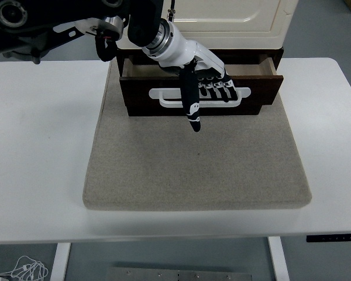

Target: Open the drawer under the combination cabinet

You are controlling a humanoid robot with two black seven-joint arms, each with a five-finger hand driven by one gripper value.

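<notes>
— Where's everything sitting?
— A white table (41, 146) carries a grey mat (193, 170), which spreads out below the fingertips. Behind the fingers stands the cream cabinet (228, 20), with its dark drawer (257, 93) partly slid out.
— And the hand?
— The left hand (205, 79) has four fingers (219, 88) curled through the drawer's white handle (164, 96), gripping it; the thumb points down over the front.

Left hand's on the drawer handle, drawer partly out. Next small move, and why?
Probably keep pulling straight toward the near table edge. The left hand has its fingers hooked through the white handle, and the drawer is only partly out from under the cabinet, with just a strip of its inside showing. The mat ahead is free.
</notes>
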